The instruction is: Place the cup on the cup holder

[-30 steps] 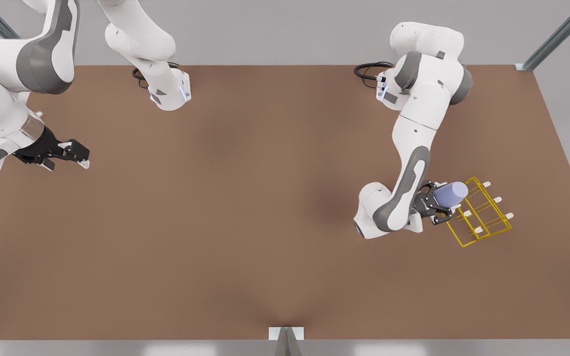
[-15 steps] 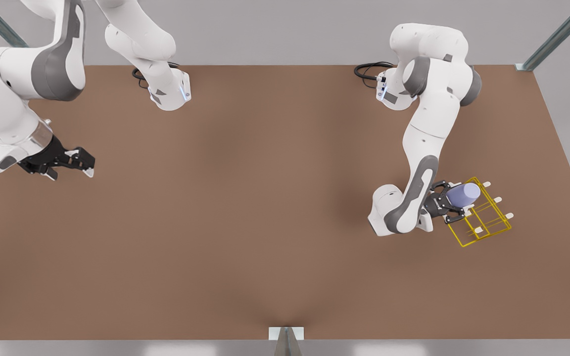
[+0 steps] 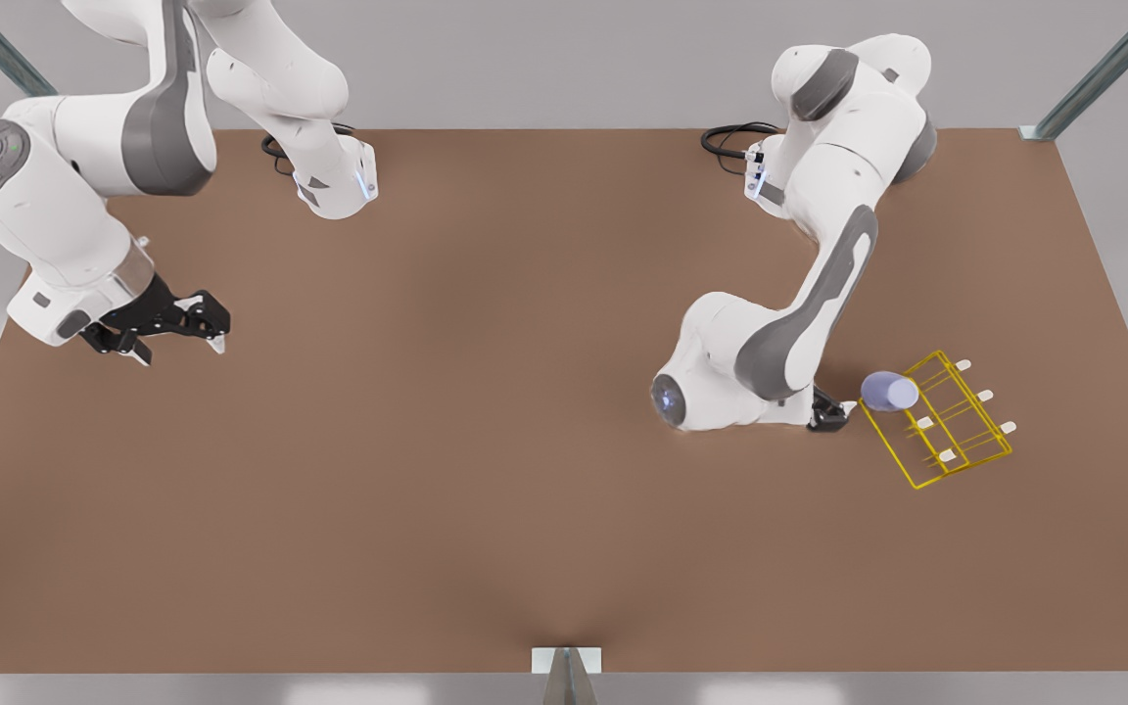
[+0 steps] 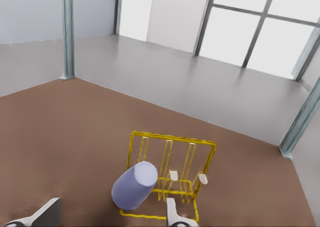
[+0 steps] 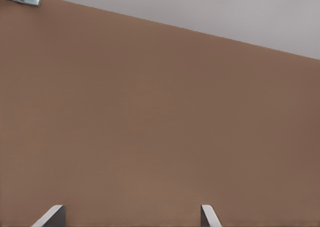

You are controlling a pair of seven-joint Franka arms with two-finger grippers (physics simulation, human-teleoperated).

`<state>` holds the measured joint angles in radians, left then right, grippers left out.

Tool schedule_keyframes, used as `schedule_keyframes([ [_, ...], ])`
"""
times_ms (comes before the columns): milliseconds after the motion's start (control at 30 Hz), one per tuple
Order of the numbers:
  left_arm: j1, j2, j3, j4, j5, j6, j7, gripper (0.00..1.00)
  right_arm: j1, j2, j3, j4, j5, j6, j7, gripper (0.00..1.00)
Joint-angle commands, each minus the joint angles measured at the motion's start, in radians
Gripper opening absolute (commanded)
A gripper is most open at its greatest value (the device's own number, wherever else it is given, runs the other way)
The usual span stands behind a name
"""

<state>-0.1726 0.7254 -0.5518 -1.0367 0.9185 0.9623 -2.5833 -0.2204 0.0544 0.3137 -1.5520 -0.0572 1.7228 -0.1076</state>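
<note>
Released since the earlier frame, lavender-blue tapered cup (image 3: 888, 392) leans on yellow wire cup holder (image 3: 956, 441) near the bench's (image 3: 486, 509) right edge, just beyond left gripper's (image 3: 826, 415) open, empty jaws; right gripper (image 3: 194, 329) waits open, well apart.

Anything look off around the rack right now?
Nothing alarming. The lavender-blue tapered cup sits tilted on the yellow wire cup holder, released. The left tool is open just behind it; the right tool waits, open, far off.

The small lavender-blue tapered cup (image 3: 888, 392) sits tilted on the near corner of the yellow thin-wire rack (image 3: 956, 446), just ahead of the left claw (image 3: 830, 415). The right claw (image 3: 194, 327) hangs well apart, over the brown worktop (image 3: 486, 470).
</note>
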Motion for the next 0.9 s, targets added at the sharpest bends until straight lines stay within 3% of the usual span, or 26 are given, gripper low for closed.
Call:
schedule_keyframes([
  [0,0.117,-0.093,-0.053,0.152,-0.600,0.070,0.214,1.00,-0.062,-0.001,0.002,0.001,0.007,-0.008,-0.007,1.00],
  [33,0.217,-0.118,-0.059,0.152,-0.866,0.137,0.282,1.00,-0.062,0.001,0.002,0.000,0.005,-0.008,-0.007,1.00],
  [100,0.292,-0.121,-0.068,0.152,-1.076,0.193,0.513,1.00,-0.054,0.012,0.007,0.003,0.003,-0.008,-0.009,1.00],
  [200,0.294,-0.127,-0.069,0.142,-0.936,0.124,1.122,1.00,-0.065,0.030,0.005,0.026,0.008,-0.026,-0.009,1.00],
  [267,0.315,-0.164,-0.060,0.130,-0.707,0.070,1.919,1.00,-0.062,0.041,0.004,0.047,0.007,-0.032,-0.012,1.00],
  [300,0.317,-0.164,0.008,0.118,-0.679,0.081,2.247,1.00,-0.053,0.044,0.008,0.043,0.003,-0.031,-0.011,1.00],
  [333,0.200,-0.196,0.248,0.115,-0.745,0.088,2.526,1.00,-0.063,0.068,0.008,0.047,0.008,-0.020,-0.012,1.00],
  [367,0.130,-0.227,0.434,0.071,-0.854,0.105,2.589,1.00,-0.062,0.070,0.008,0.047,0.007,-0.008,-0.012,1.00],
  [433,0.148,-0.620,0.406,-0.645,-0.911,0.760,2.566,1.00,-0.062,0.079,0.008,0.047,0.007,0.017,-0.011,1.00],
  [467,0.157,-0.581,0.331,-0.585,-0.892,0.716,2.446,1.00,-0.062,0.081,0.008,0.047,0.003,0.017,-0.011,1.00],
  [567,0.154,-0.474,0.325,-0.375,-0.862,0.572,2.369,1.00,-0.054,0.081,0.008,0.047,0.003,0.015,-0.012,1.00],
  [867,0.150,-0.462,0.322,-0.373,-0.874,0.567,2.365,1.00,-0.060,0.082,0.008,0.047,-0.004,0.017,-0.012,1.00],
])
